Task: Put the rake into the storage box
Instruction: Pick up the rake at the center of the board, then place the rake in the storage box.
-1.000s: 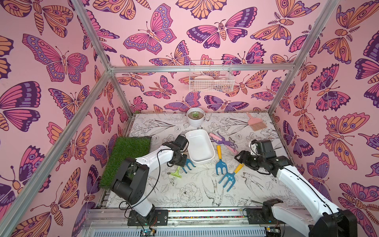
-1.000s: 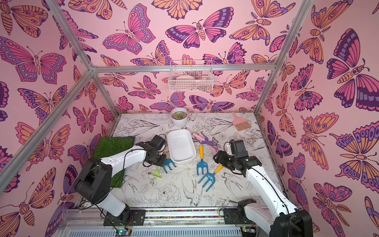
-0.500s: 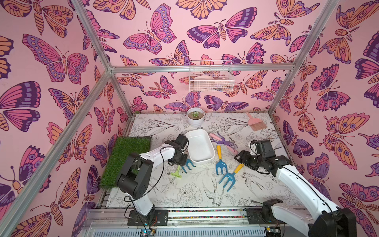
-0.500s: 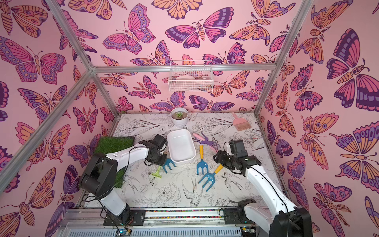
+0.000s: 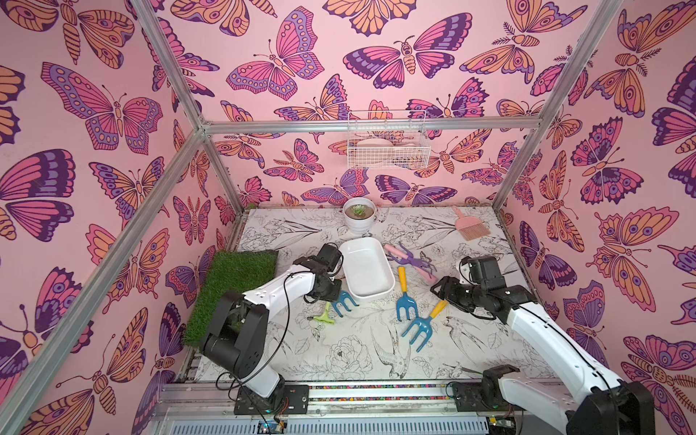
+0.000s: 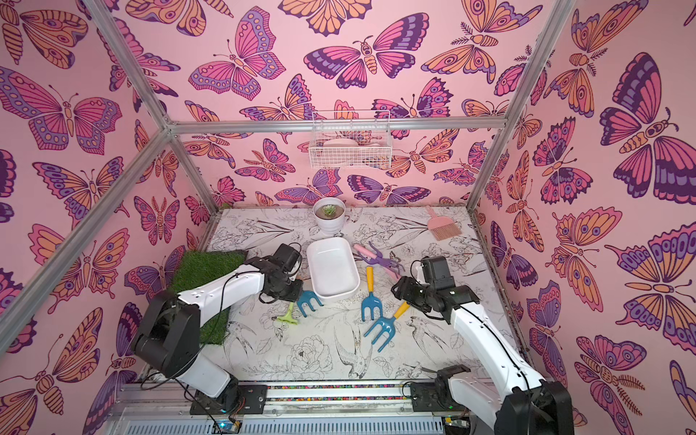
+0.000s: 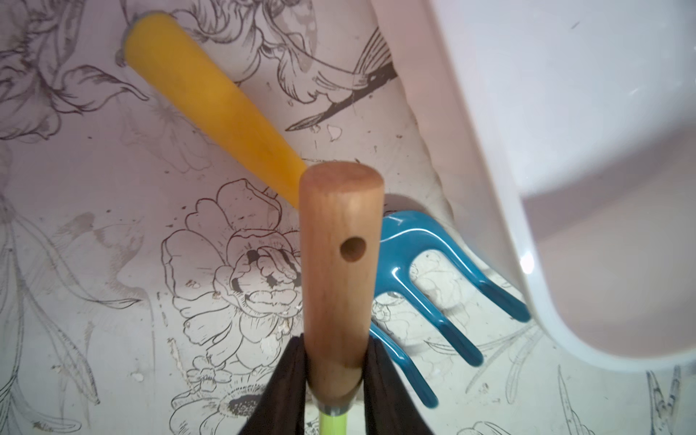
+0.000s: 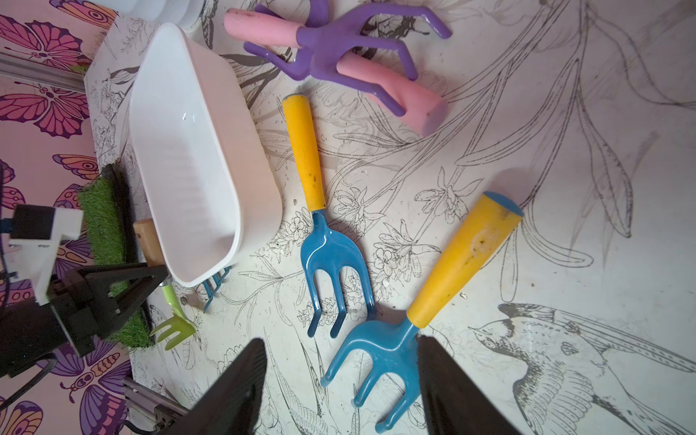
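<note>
As the left gripper (image 7: 333,376) stood with its jaws closed tight on the round wooden handle of the small lime-green rake (image 7: 341,263), the pickup looked made and nothing more. The shallow white plastic storage box (image 5: 371,296) sat empty, and the rake was low, just beside its near corner, so by my reckoning the lift and the carry over the rim were yet to come. That grip showed plainly only in the left wrist view, which also caught a blue three-pronged fork with a yellow handle (image 7: 414,260) lying on the tabletop just beside the box wall. Both top views hid the wooden handle beneath the arm and gave just the rake's lime-green head (image 5: 324,319) on the patterned tabletop (image 5: 339,357). Over in the right wrist view, the right gripper (image 8: 339,376) held its jaws wide above another blue fork (image 8: 380,361), gripping nothing.
</note>
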